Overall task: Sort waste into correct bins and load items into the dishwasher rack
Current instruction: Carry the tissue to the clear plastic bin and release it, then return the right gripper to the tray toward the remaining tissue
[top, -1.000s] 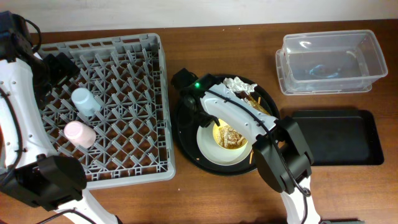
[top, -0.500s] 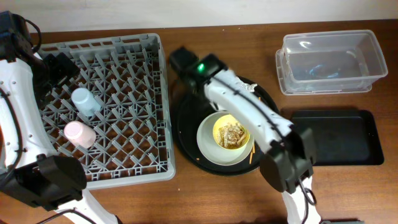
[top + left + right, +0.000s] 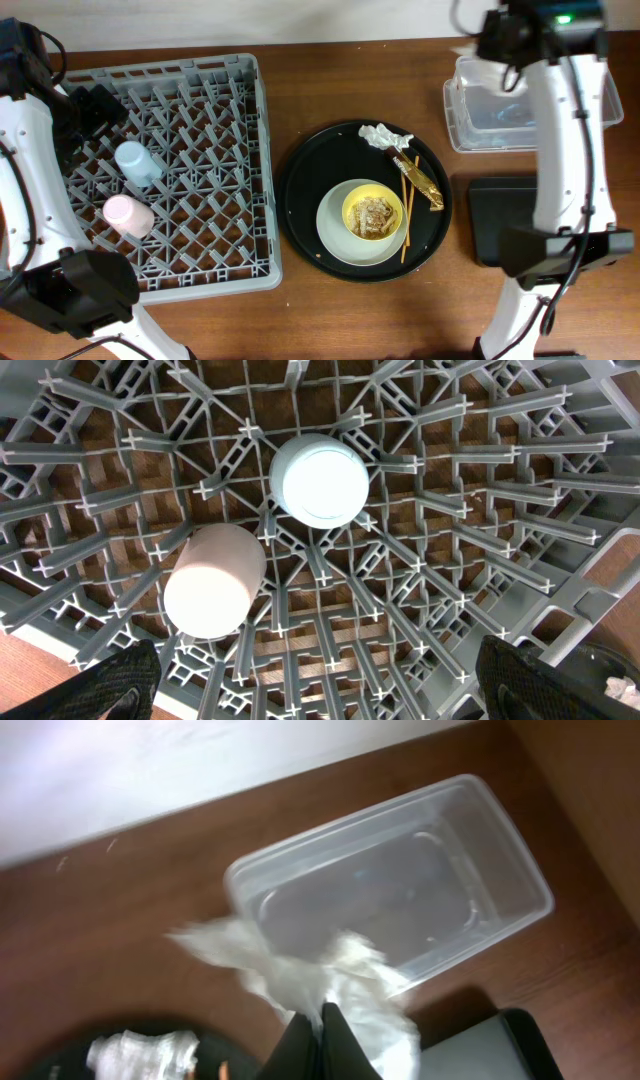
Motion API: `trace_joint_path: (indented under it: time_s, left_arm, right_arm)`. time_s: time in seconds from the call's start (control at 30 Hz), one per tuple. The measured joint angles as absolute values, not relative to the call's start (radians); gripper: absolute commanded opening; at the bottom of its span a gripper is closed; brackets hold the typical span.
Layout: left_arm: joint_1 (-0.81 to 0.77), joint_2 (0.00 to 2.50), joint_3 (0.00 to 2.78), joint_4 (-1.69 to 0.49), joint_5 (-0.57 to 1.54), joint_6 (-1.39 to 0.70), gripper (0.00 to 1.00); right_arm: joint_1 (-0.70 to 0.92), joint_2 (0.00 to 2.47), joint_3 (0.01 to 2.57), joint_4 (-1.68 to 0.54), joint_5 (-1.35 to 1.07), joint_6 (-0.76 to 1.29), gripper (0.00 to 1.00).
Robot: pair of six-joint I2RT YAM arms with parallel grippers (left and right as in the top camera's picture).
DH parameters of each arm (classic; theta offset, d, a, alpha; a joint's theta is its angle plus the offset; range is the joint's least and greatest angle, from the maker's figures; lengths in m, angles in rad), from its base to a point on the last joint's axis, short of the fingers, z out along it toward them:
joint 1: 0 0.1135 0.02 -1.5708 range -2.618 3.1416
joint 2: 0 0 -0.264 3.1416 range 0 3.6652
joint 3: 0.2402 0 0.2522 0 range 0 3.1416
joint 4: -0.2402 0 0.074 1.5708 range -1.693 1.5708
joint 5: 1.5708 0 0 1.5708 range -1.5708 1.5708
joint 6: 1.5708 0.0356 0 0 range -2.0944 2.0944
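Overhead: R arm hung over the clear tub [image 3: 585,110]. The plate [image 3: 335,240], yellow bowl [image 3: 350,205], chopsticks [image 3: 405,230] & gold wrapper [image 3: 423,184] waited on the round tray [image 3: 298,215].

L wrist: left gripper [image 3: 325,685] gaped wide, empty, above blue cup [image 3: 320,480] & pink cup [image 3: 213,580], both upturned in the rack [image 3: 480,510].

R wrist: right gripper [image 3: 322,1030] pinched tight on a crumpled napkin [image 3: 335,975] at the tub's near rim, prob. to drop it in.

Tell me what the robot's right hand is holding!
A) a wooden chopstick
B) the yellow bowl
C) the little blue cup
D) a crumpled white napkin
D: in the right wrist view the right gripper is pinched shut on a crumpled white napkin, with the clear tub just behind it.
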State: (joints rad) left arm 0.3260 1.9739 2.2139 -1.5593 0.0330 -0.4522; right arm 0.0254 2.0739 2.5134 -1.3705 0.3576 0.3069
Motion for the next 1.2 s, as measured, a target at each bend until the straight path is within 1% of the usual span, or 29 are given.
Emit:
trace_joint_path:
  time_s: [0.07,0.1,0.13,0.2,0.27,0.47,0.53,0.6,0.63,0.73,0.8,0.83,0.93,1.03,1.13,1.17,1.2]
  left_arm:
    - [0.326,1.974,2.214,-1.559,0.033,-0.452,0.99]
    - [0.326,1.974,2.214,-1.559,0.033,-0.452,0.99]
    - [0.326,1.974,2.214,-1.559,0.033,-0.452,0.99]
    - [0.326,1.974,2.214,-1.559,0.033,-0.452,0.99]
    - [0.326,1.974,2.214,-1.559,0.033,-0.452,0.99]
    - [0.326,1.974,2.214,-1.559,0.033,-0.452,0.99]
    - [0.326,1.974,2.214,-1.559,0.033,-0.452,0.99]
    - [0.326,1.974,2.214,-1.559,0.033,-0.453,0.99]
    - [0.326,1.974,2.214,-1.559,0.033,-0.452,0.99]
    - [0.326,1.974,2.214,-1.559,0.033,-0.452,0.99]
    - [0.326,1.974,2.214,-1.559,0.033,-0.453,0.99]
    - [0.326,1.974,2.214,-1.559,0.033,-0.452,0.99]
    - [0.326,1.974,2.214,-1.559,0.033,-0.452,0.99]
    - [0.326,1.974,2.214,-1.559,0.033,-0.452,0.99]
    - [0.326,1.974,2.214,-1.559,0.033,-0.452,0.99]
    - [0.326,1.974,2.214,-1.559,0.033,-0.452,0.99]
    - [0.326,1.974,2.214,-1.559,0.033,-0.452,0.99]
  right_arm:
    - [-0.042,2.084,2.513,-1.34,0.324,0.316,0.04]
    - [-0.074,2.093,2.513,-1.326,0.305,0.319,0.07]
    - [-0.098,2.1,2.513,-1.316,0.291,0.319,0.24]
    - [-0.136,2.122,2.513,-1.304,0.259,0.327,1.0]
    - [-0.156,2.143,2.513,-1.303,0.235,0.327,0.98]
    - [-0.168,2.191,2.511,-1.301,0.104,0.281,0.99]
    - [-0.164,2.191,2.511,-1.318,-0.008,0.258,1.0]
    - [-0.159,2.191,2.51,-1.362,-0.155,0.202,0.93]
    - [-0.147,2.192,2.51,-1.391,-0.243,0.167,0.91]
    - [-0.077,2.192,2.51,-1.446,-0.35,0.074,0.9]
    - [0.013,2.194,2.51,-1.467,-0.316,0.017,0.91]
    - [0.099,2.198,2.508,-1.464,-0.254,-0.004,0.92]
    - [0.21,2.216,2.486,-1.433,-0.158,-0.028,0.97]
    - [0.305,2.279,2.439,-1.399,-0.055,-0.045,0.99]
    - [0.347,2.382,2.38,-1.393,0.088,-0.052,1.0]
    - [0.349,2.405,2.372,-1.392,0.114,-0.054,0.95]
    - [0.348,2.423,2.368,-1.391,0.136,-0.054,0.78]
